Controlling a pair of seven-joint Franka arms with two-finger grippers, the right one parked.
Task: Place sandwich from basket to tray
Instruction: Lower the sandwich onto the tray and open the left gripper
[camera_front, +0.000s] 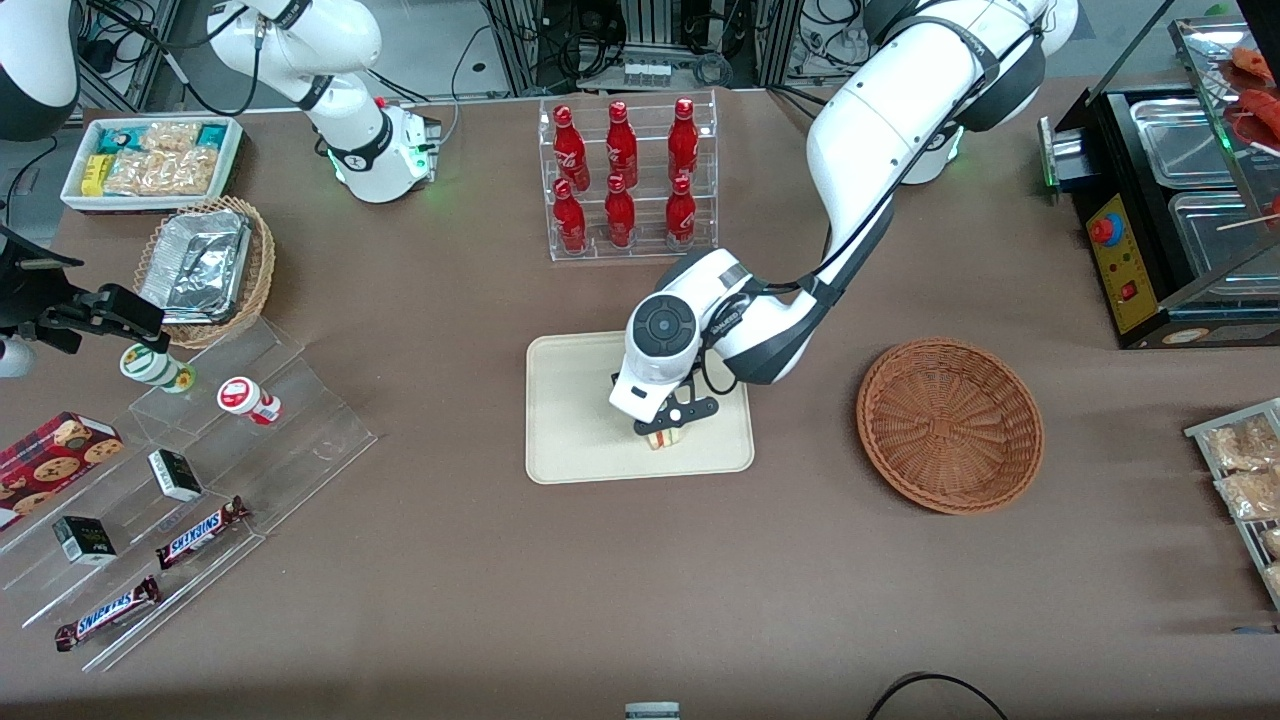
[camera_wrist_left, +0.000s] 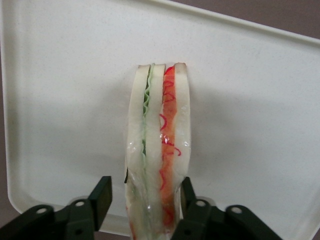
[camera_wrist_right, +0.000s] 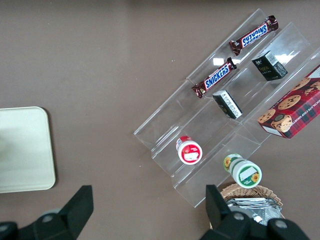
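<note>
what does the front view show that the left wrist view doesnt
Only the front view shows the emptied basket toward the working arm's end, the rack of red bottles, and the whole arm. Only the left wrist view clearly shows the sandwich's green and red filling layers, with a visible gap on one side between the fingers and the bread. Both show the gripper over the tray with the sandwich between its fingers.
</note>
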